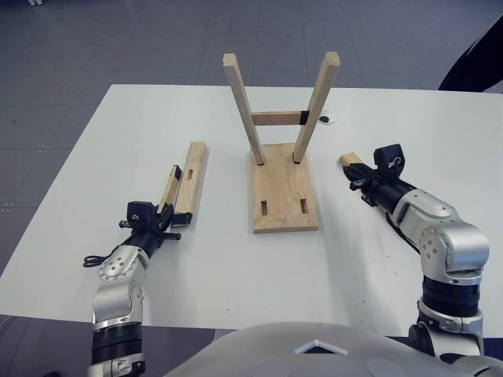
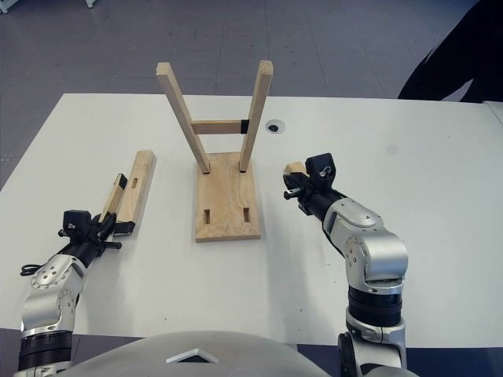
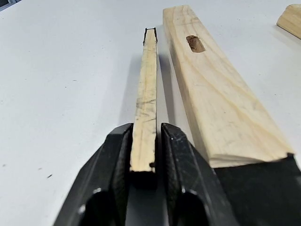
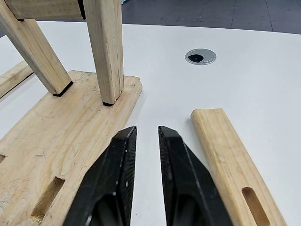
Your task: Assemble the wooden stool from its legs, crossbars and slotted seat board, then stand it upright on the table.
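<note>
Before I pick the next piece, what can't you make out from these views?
- Right loose leg: in the eye views, the right pincer and arm cover all but its far end; right wrist view's edge cuts it off.
- Left loose leg: near end cut off by left wrist view's edge.
- Standing legs: seating depth hidden inside the seat board.

The worktop (image 1: 409, 118) is carrying one slotted seat board (image 1: 283, 200), four legs, being two upright legs (image 1: 244, 110) (image 1: 315, 108) and two loose legs (image 1: 191, 179) (image 1: 350, 161), and also one joined crossbar (image 1: 275, 118) and one loose crossbar (image 1: 168, 188).
</note>
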